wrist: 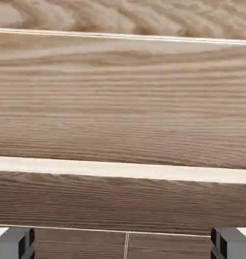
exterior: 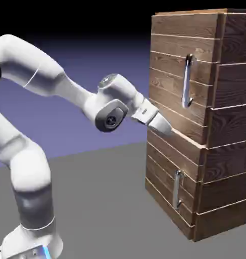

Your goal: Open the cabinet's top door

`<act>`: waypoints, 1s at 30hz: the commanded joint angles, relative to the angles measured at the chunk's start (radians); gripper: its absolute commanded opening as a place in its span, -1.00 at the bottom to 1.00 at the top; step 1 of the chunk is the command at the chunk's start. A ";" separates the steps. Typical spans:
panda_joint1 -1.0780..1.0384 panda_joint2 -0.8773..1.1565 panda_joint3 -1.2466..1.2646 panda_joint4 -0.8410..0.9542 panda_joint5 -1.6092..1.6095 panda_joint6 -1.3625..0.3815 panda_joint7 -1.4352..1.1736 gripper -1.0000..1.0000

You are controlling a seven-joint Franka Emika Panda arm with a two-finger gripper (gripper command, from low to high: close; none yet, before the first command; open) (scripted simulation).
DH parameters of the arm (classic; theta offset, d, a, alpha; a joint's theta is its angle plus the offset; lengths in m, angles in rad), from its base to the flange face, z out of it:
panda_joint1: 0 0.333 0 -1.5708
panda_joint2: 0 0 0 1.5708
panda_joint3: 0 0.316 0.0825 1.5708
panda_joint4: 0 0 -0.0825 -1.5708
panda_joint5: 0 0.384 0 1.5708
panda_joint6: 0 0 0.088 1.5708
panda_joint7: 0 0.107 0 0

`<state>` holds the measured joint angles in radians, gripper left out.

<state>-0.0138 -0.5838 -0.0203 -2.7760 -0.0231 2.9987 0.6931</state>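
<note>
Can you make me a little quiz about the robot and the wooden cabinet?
1. True or false: the claw is gripping the top door's long handle.
2. Which is longer: the top door's handle or the lower handle?
3. What fills the hand view: A) blue backdrop, B) wood planks of the cabinet, C) grey table?

Key:
1. False; it is open, below the handle, holding nothing.
2. The top door's handle.
3. B.

Even rendered light, soft blur, dark backdrop top
</note>
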 commanded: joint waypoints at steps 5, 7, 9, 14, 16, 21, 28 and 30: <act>-0.009 -0.062 -0.181 0.070 -0.168 0.069 -0.026 0.00; 0.009 -0.084 -0.254 0.086 -0.251 0.124 -0.011 0.00; 0.035 -0.104 -0.322 0.094 -0.335 0.188 0.015 0.00; 0.144 -0.145 -0.480 0.079 -0.553 0.406 0.139 0.00; 0.187 -0.161 -0.544 0.073 -0.640 0.492 0.189 0.00; 0.250 -0.190 -0.647 0.034 -0.689 0.613 0.279 0.00; 0.321 0.003 -0.659 0.149 -0.621 0.699 0.288 -1.00; 0.286 -0.003 -0.623 0.133 -0.593 0.700 0.277 -1.00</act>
<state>0.2726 -0.5871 -0.6435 -2.6431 -0.6162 3.6985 0.9705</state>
